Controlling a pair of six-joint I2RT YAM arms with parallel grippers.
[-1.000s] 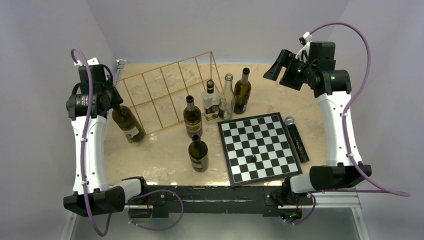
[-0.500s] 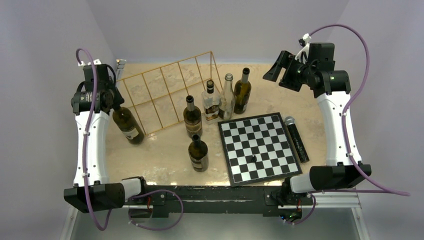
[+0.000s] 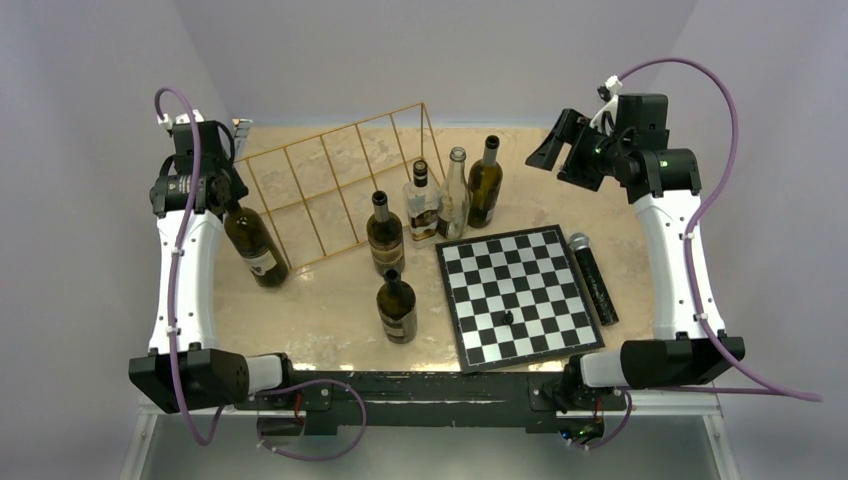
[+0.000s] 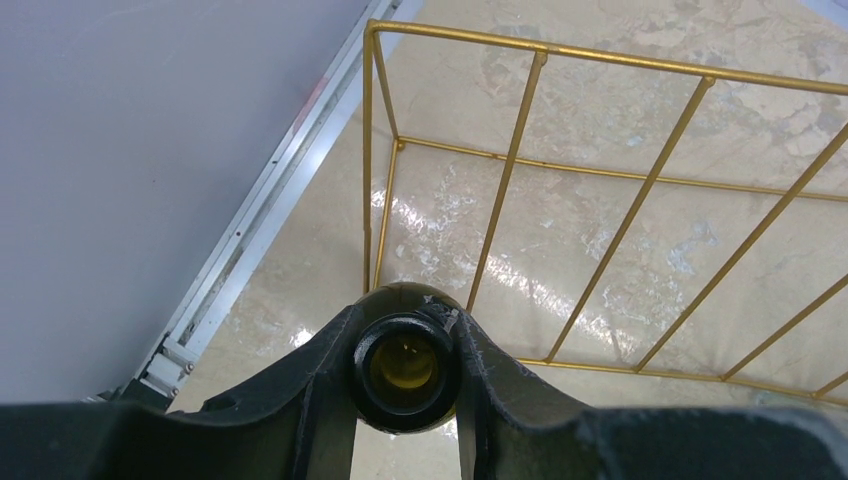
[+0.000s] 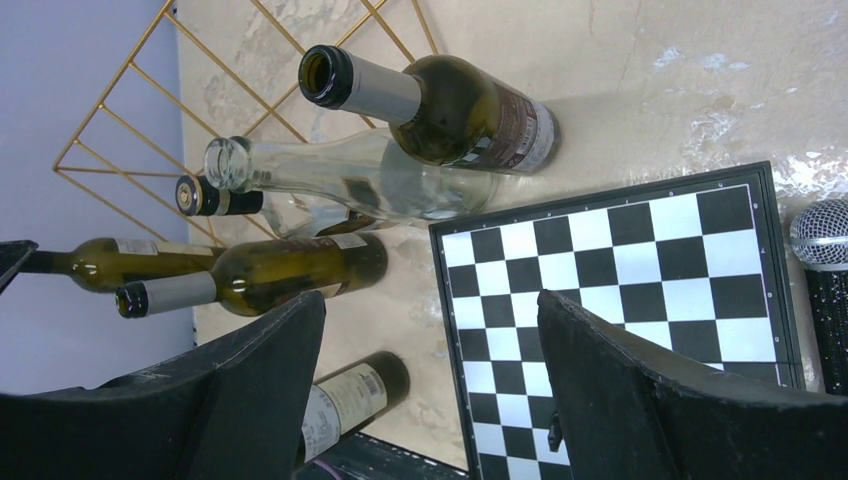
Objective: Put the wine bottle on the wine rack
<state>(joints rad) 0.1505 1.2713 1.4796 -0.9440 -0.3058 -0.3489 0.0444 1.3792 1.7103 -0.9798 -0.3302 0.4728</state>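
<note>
My left gripper (image 3: pixel 228 200) is shut on the neck of a dark green wine bottle (image 3: pixel 255 250), which hangs tilted just off the left end of the wine rack (image 3: pixel 335 180). In the left wrist view the bottle's open mouth (image 4: pixel 405 370) sits clamped between my fingers, with the gold wire rack (image 4: pixel 540 190) lying right beyond it. My right gripper (image 3: pixel 558 148) is open and empty, held high above the back right of the table, past the chessboard.
Several other bottles (image 3: pixel 397 305) stand near the middle, three (image 3: pixel 452 195) in a cluster by the rack's right end. A black-and-white chessboard (image 3: pixel 515 295) lies front right with a microphone (image 3: pixel 592 275) beside it. The left wall is close to my left arm.
My left gripper has carried the bottle's neck a little away from me and down. The right gripper barely moved.
</note>
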